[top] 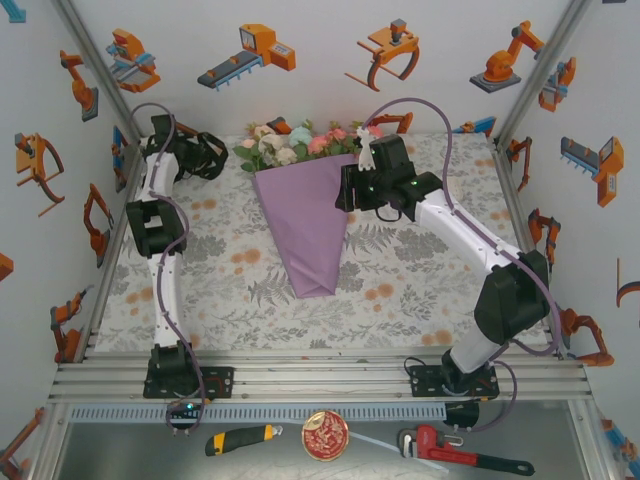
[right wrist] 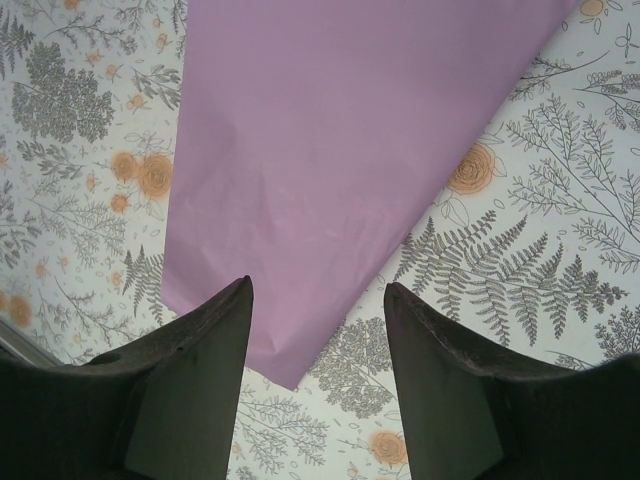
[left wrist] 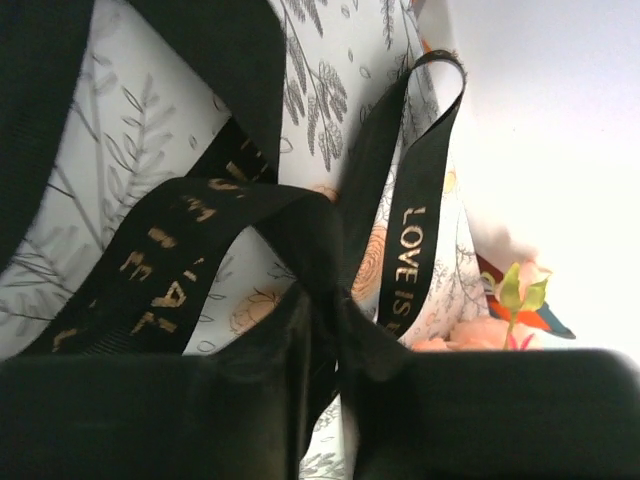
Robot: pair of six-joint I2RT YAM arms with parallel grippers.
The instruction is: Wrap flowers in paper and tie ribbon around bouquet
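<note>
The bouquet lies at the back middle of the table: pink, white and pale blue flowers (top: 290,145) stick out of a lilac paper (top: 305,220) cone whose tip points toward me. My left gripper (top: 205,155) is at the back left beside the blooms. In its wrist view the left gripper (left wrist: 335,330) is shut on the black ribbon (left wrist: 415,230), which has gold lettering and loops above the cloth. A green bud of the flowers (left wrist: 520,290) shows at the right. My right gripper (top: 348,188) hovers at the cone's right edge. Seen from the wrist, the right gripper (right wrist: 318,290) stands open over the paper (right wrist: 360,130), holding nothing.
The floral tablecloth (top: 420,270) covers the table, with printed walls close on three sides. On the front shelf below the arm bases lie a yellow utility knife (top: 240,438), a round red tin (top: 325,435) and a red pipe wrench (top: 460,450).
</note>
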